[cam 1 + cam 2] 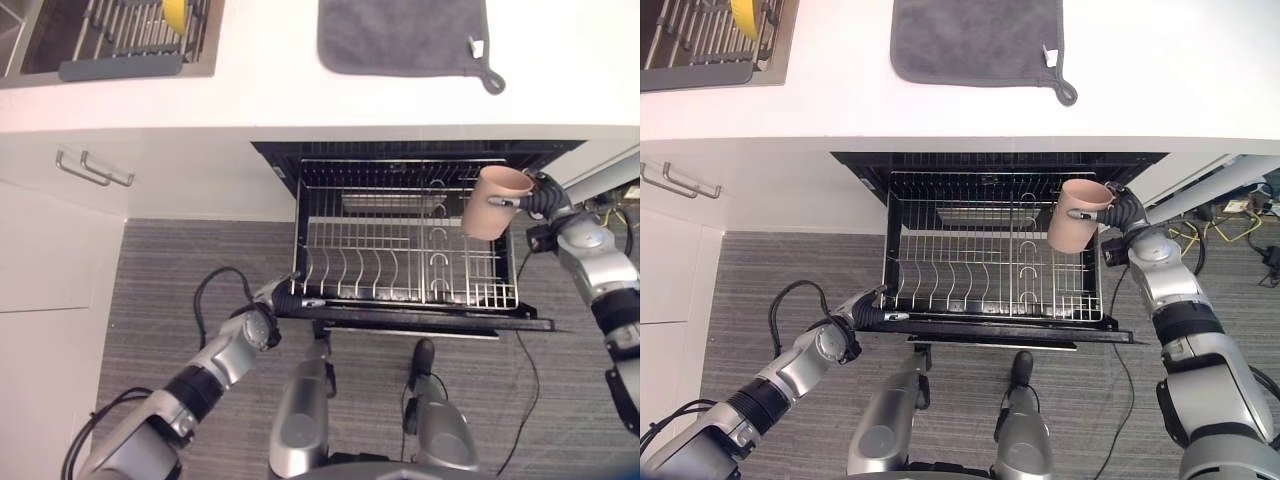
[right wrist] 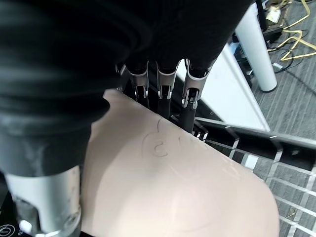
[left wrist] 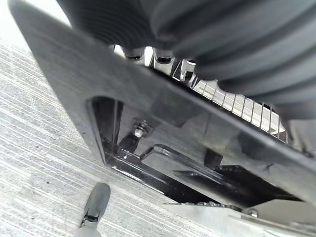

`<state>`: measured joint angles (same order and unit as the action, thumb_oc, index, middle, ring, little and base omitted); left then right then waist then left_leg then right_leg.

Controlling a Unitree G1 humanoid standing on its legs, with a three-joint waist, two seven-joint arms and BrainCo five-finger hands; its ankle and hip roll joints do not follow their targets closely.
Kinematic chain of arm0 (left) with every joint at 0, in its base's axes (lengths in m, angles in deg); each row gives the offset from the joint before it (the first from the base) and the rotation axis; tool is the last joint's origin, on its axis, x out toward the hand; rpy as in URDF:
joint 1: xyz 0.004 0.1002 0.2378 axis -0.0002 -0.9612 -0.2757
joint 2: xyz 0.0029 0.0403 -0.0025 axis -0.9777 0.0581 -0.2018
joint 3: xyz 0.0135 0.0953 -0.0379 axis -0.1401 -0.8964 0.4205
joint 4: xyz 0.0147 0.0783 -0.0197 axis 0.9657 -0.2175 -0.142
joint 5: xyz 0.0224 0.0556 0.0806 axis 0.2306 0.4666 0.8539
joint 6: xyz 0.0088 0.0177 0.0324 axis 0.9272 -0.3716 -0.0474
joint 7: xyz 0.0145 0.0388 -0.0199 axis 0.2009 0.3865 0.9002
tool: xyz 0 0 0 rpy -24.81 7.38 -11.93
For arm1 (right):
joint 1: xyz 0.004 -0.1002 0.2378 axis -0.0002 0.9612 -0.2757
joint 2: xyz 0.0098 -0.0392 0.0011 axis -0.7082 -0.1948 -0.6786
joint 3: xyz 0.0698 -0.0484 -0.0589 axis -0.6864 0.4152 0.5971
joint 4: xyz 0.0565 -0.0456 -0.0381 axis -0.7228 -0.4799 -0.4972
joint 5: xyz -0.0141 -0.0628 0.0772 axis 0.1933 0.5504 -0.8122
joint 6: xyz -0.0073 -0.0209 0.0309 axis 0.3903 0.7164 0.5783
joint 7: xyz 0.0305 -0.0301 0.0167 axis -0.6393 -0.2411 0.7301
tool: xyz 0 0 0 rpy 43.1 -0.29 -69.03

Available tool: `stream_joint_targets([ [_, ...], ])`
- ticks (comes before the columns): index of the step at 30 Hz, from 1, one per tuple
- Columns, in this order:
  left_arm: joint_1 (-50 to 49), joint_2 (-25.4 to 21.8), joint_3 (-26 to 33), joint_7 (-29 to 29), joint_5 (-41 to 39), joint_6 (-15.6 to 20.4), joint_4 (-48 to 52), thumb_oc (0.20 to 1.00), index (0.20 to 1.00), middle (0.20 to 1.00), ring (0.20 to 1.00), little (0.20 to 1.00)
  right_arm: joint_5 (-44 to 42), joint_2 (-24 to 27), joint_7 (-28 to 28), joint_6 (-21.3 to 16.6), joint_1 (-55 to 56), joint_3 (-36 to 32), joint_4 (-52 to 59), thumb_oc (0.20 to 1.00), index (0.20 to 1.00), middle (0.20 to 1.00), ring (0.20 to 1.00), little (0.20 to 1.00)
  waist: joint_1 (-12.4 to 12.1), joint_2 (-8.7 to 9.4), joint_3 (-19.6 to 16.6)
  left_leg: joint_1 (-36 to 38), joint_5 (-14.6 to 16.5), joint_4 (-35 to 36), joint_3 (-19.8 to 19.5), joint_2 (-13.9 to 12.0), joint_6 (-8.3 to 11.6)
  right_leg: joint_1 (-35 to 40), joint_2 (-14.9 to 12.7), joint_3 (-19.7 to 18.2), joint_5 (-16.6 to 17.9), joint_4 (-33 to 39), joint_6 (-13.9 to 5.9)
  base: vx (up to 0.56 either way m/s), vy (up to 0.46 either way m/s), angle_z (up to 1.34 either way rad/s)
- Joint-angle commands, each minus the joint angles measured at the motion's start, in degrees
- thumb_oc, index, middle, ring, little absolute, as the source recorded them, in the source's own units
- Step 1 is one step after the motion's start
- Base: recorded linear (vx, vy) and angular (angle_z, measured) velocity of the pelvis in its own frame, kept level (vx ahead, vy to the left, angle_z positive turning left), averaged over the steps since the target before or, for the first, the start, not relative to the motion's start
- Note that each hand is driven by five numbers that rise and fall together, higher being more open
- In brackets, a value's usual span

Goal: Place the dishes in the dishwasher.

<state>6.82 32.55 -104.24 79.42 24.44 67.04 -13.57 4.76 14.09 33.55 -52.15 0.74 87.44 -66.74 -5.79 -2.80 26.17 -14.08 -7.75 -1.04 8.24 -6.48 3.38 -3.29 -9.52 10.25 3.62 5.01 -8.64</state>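
Note:
A beige mug [image 1: 495, 205] hangs tilted over the right rear corner of the pulled-out dishwasher rack [image 1: 380, 245]. My right hand [image 1: 542, 197] is shut on it from the right. In the right wrist view the fingers [image 2: 163, 84] curl over the mug's [image 2: 173, 187] side, and rack wires show below it. My left hand [image 1: 283, 298] rests at the front left corner of the rack, against its black front edge [image 1: 430, 320]. The left wrist view has that black edge [image 3: 148, 98] running just in front of the hand's ribbed cover [image 3: 222, 39]. The rack's plate tines stand bare.
The white counter above the dishwasher carries a grey towel [image 1: 400, 35]. At the back left is a sink with a drying rack [image 1: 120, 40] and a yellow item [image 1: 175, 12]. White cabinets with metal handles [image 1: 95, 168] stand on the left. Cables [image 1: 1230, 215] lie on the floor at the right.

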Motion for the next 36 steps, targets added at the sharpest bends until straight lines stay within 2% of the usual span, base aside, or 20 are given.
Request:
stream_joint_targets([
  [1, -4.3, -3.5, -2.1, -1.0, -1.2, -0.3, -0.8, 1.0, 1.0, 1.0, 1.0, 1.0, -1.6, 3.6, 0.6, 0.2, -3.6, 2.3, 0.2, 0.2, 0.2, 0.2, 0.2, 0.2, -0.8, 2.08, -1.5, -5.9, 3.5, -9.8, -2.7, -2.7, 4.18, 2.5, -0.9, 1.4, -1.7, -0.7, 1.93, -0.02, 0.042, 0.0],
  [5, -4.8, -4.4, -2.3, -0.2, -2.7, 0.1, 0.2, 1.0, 1.0, 1.0, 1.0, 1.0, -1.0, 4.7, 1.8, 1.8, -8.0, 3.8, -5.2, 0.2, 0.2, 0.2, 0.2, 0.2, -1.3, 1.28, -1.1, -5.4, 3.4, -9.1, -2.9, -2.2, 3.9, 1.6, -1.0, 1.4, -1.7, -1.3, 2.05, -0.02, 0.048, 0.01],
  [17, -5.6, -5.6, -3.3, 2.1, -4.3, 1.2, 1.1, 1.0, 1.0, 1.0, 1.0, 1.0, 1.6, 4.7, 4.2, 2.4, -10.0, 5.1, -12.2, 0.2, 0.2, 0.2, 0.2, 0.2, -1.3, 0.14, 0.0, -4.1, 3.5, -8.3, -3.0, -1.8, 3.23, -1.4, -1.2, 1.6, -1.7, -3.7, 2.24, 0.0, 0.003, 0.0],
  [25, -4.7, -5.0, -5.1, 4.8, -6.0, 1.9, 0.4, 1.0, 1.0, 1.0, 1.0, 1.0, 5.2, 3.1, 3.2, 1.4, -12.7, 7.5, -18.0, 0.2, 0.2, 0.2, 0.2, 0.2, -0.9, -1.31, 1.4, -4.3, 3.7, -8.6, -3.0, -1.7, 2.63, -5.6, -1.6, 1.5, -2.0, -7.3, 2.73, 0.0, 0.008, 0.0],
  [27, -4.7, -5.0, -5.4, 5.6, -6.4, 2.0, 0.5, 1.0, 1.0, 1.0, 1.0, 1.0, 5.8, 3.1, 1.8, 2.2, -13.1, 7.9, -18.2, 0.2, 0.2, 0.2, 0.2, 0.2, -0.7, -1.48, 1.6, -4.1, 3.8, -8.5, -2.9, -1.8, 2.44, -6.2, -1.6, 1.5, -2.1, -8.1, 2.83, 0.0, 0.019, 0.0],
  [28, -4.6, -5.1, -5.4, 6.2, -6.6, 1.9, 1.0, 1.0, 1.0, 1.0, 1.0, 1.0, 4.7, 3.0, -0.2, 3.0, -13.4, 7.8, -18.3, 0.689, 0.689, 0.689, 0.689, 0.689, -0.6, -1.69, 1.9, -4.1, 3.9, -8.6, -3.0, -1.7, 2.33, -7.1, -1.6, 1.3, -2.2, -8.9, 2.95, 0.0, 0.041, 0.0],
  [29, -4.6, -5.1, -5.5, 6.4, -6.9, 1.8, 1.0, 1.0, 1.0, 1.0, 1.0, 1.0, 4.7, 2.8, -0.8, 3.6, -13.5, 7.6, -18.2, 1.0, 1.0, 1.0, 1.0, 1.0, -0.5, -1.71, 1.9, -4.1, 4.0, -8.7, -3.0, -1.7, 2.3, -7.3, -1.5, 1.3, -2.3, -9.3, 3.0, 0.0, 0.035, -0.01],
  [31, -4.6, -5.0, -5.4, 6.6, -7.0, 1.4, 1.4, 1.0, 1.0, 1.0, 1.0, 1.0, 4.3, 2.6, -2.8, 3.9, -13.4, 7.2, -18.2, 1.0, 1.0, 1.0, 1.0, 1.0, -0.4, -1.78, 2.1, -3.8, 4.5, -9.0, -2.9, -1.8, 2.24, -7.6, -1.5, 1.2, -2.7, -10.1, 3.05, 0.0, 0.0, 0.0],
  [36, -4.8, -5.0, -4.8, 6.7, -7.3, 0.8, 2.4, 1.0, 1.0, 1.0, 1.0, 1.0, -2.7, 2.2, -3.8, 4.2, -12.2, 4.3, -13.8, 1.0, 1.0, 1.0, 1.0, 1.0, 0.2, -1.62, 2.7, -3.5, 4.5, -8.9, -2.7, -1.7, 1.97, -8.9, -1.4, 0.9, -2.5, -11.4, 3.16, 0.0, 0.0, 0.0],
])
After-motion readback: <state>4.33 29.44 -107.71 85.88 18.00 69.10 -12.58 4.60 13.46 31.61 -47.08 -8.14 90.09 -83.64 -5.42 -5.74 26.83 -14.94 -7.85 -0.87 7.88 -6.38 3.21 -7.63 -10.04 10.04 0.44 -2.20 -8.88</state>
